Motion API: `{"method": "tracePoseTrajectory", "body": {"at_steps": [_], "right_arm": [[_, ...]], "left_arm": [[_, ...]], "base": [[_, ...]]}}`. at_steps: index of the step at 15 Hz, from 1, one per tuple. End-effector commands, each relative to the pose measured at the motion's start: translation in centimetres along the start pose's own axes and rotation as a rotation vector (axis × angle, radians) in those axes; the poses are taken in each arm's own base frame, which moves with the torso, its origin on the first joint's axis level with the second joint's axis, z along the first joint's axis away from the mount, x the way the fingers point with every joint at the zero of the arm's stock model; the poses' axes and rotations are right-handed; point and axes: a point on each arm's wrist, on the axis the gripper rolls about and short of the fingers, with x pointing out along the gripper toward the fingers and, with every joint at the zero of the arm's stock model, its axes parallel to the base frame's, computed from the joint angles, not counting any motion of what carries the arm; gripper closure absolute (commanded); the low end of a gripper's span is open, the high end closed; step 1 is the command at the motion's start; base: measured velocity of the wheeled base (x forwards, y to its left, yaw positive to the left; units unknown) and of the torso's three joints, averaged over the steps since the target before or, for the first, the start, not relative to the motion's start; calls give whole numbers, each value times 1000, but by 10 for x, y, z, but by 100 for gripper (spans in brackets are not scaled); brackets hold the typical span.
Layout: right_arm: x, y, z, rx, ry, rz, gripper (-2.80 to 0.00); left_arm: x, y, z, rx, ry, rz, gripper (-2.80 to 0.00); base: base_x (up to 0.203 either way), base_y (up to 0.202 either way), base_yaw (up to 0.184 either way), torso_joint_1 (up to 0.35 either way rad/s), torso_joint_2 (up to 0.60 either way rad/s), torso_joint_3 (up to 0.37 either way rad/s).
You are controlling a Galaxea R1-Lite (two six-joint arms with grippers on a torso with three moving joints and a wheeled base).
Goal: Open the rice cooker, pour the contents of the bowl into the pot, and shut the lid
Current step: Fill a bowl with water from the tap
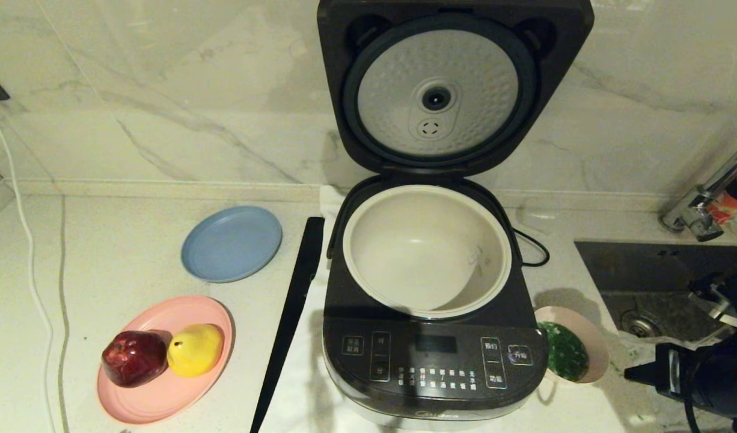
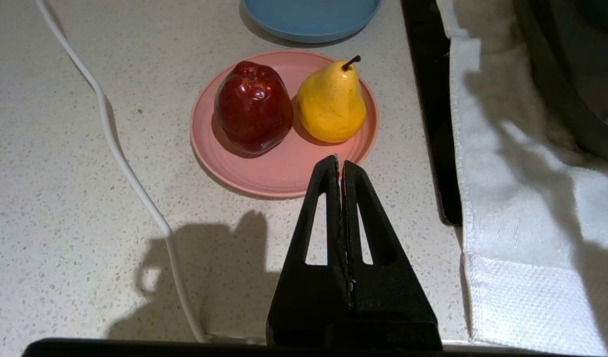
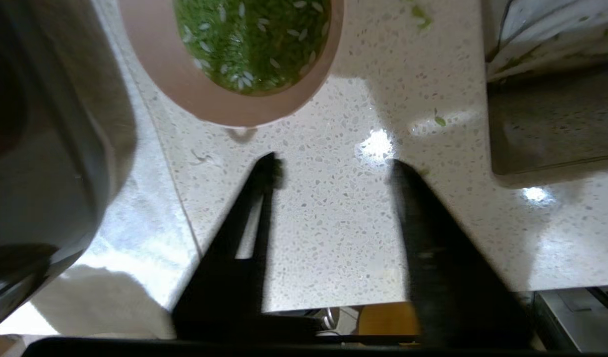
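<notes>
Closest to me, on my left, my left gripper (image 2: 340, 168) hangs over the counter with its fingers pressed together on nothing, just short of the pink plate (image 2: 284, 173) carrying a red apple (image 2: 253, 113) and a yellow pear (image 2: 332, 101). Rightward stands the rice cooker (image 1: 434, 355), its lid (image 1: 446, 84) raised and the pot (image 1: 427, 249) bare inside. Beside its right flank sits the bowl (image 3: 185, 84) of green contents (image 3: 252, 42). My right gripper (image 3: 331, 171), spread wide and empty, hovers near it.

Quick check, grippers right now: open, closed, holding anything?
Left gripper: closed, empty, above the counter near the pink plate.
Right gripper: open, empty, just short of the bowl.
</notes>
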Motion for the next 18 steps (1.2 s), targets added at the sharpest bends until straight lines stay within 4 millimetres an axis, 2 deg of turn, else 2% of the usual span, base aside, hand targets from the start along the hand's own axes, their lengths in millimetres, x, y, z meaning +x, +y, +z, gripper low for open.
{"method": "tracePoseTrajectory", "body": {"at_steps": [1,5,12,18], "right_arm": [[16,-1,-2,4,34,-22,-280],[44,0,0,9,15,-24,-280],[76,-4,13,47,-32,-64,-280],[94,-8,22,66,-48,-80,-280]], "left_arm": [[0,0,0,0,-1,0,0],[0,0,0,0,-2,0,0],[0,0,0,0,-2,1,0],[0,0,0,0,-1,-1,0]], "base": [[0,0,0,0,0,0],[0,0,0,0,0,0],[0,0,0,0,0,0],[0,0,0,0,0,0]]}}
